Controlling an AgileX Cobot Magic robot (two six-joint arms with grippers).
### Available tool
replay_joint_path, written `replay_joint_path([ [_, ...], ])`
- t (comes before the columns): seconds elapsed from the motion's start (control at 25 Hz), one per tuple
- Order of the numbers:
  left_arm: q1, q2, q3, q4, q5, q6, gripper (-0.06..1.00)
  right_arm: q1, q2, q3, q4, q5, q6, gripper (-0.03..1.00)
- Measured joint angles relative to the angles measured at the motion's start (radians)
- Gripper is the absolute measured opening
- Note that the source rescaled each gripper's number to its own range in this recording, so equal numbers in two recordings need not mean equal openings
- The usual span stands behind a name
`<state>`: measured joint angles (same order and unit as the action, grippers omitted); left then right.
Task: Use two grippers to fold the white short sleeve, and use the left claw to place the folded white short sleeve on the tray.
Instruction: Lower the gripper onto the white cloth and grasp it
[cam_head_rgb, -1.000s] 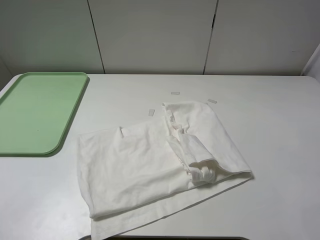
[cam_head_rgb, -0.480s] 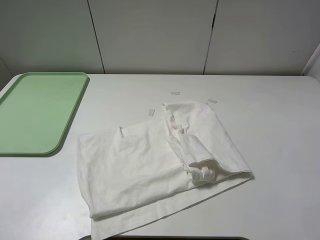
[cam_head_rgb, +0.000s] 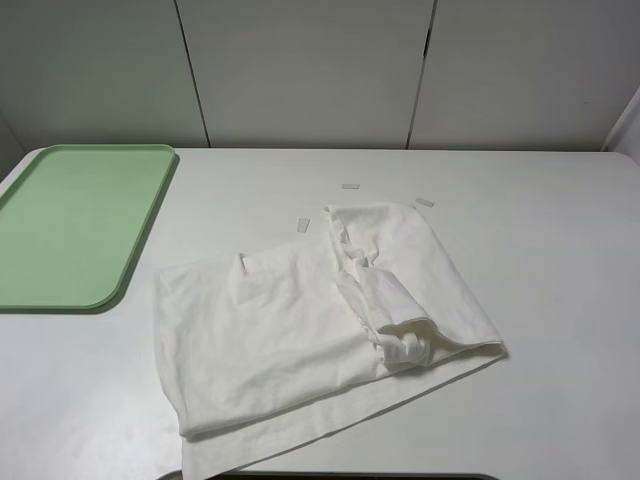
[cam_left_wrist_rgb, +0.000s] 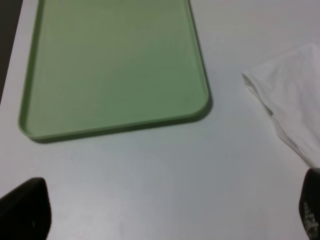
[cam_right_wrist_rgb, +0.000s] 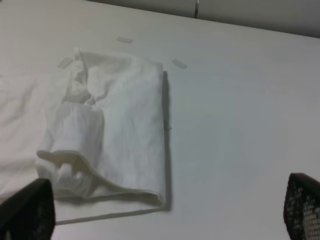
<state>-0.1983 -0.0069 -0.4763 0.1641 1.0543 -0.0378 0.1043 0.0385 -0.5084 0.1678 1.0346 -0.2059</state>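
**Overhead and wrist views of the work area.** The white short sleeve (cam_head_rgb: 320, 330) lies on the pale surface (cam_head_rgb: 560, 260), about midway between the left and right edges. Its lower hem reaches the near edge. The left part of the garment lies spread in flat, wrinkled layers. The right part is doubled over on itself, and the fold ends in a small bunched roll of fabric toward the near-right end.

Three short tape strips (cam_head_rgb: 350, 186) lie flat on the surface just beyond the garment's far side, toward the far edge. One of them almost touches the cloth, and the other two lie slightly apart from it. Nothing rests on top of the garment.

The tray (cam_head_rgb: 150, 215), pale green with a low rim and rounded corners, lies along the left edge and runs up to the far-left corner. Its whole green floor is visible. A band of bare surface separates the tray's near-right corner from the garment's left corner, as the left wrist view also shows.

Grey wall panels (cam_head_rgb: 300, 70) with dark seams stand behind the far edge.

The left gripper (cam_left_wrist_rgb: 167, 215) hangs back on the near side, facing the tray and the bare surface. Its jaws are released and spread wide, with only the surface showing between them. The right gripper (cam_right_wrist_rgb: 165, 210) hangs back from the folded right part of the garment. Its jaws are likewise released and wide apart, and they grasp nothing.
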Motion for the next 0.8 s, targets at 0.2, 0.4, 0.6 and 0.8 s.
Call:
replay_joint_path([
  [0.2, 0.0, 0.053, -0.007, -0.003, -0.006, 0.0, 1.0, 0.0, 0.0, 0.0, 0.0, -0.001, 0.0, 1.0],
  [0.4, 0.0, 0.263, -0.06, -0.052, -0.192, 0.0, 1.0, 0.0, 0.0, 0.0, 0.0, -0.002, 0.0, 1.0],
  [0.6, 0.0, 0.456, -0.095, -0.149, -0.338, 0.005, 1.0, 0.0, 0.0, 0.0, 0.0, -0.002, 0.0, 1.0],
  [0.8, 0.0, 0.943, -0.134, -0.605, -0.565, 0.308, 0.98, 0.0, 0.0, 0.0, 0.0, -0.002, 0.0, 1.0],
])
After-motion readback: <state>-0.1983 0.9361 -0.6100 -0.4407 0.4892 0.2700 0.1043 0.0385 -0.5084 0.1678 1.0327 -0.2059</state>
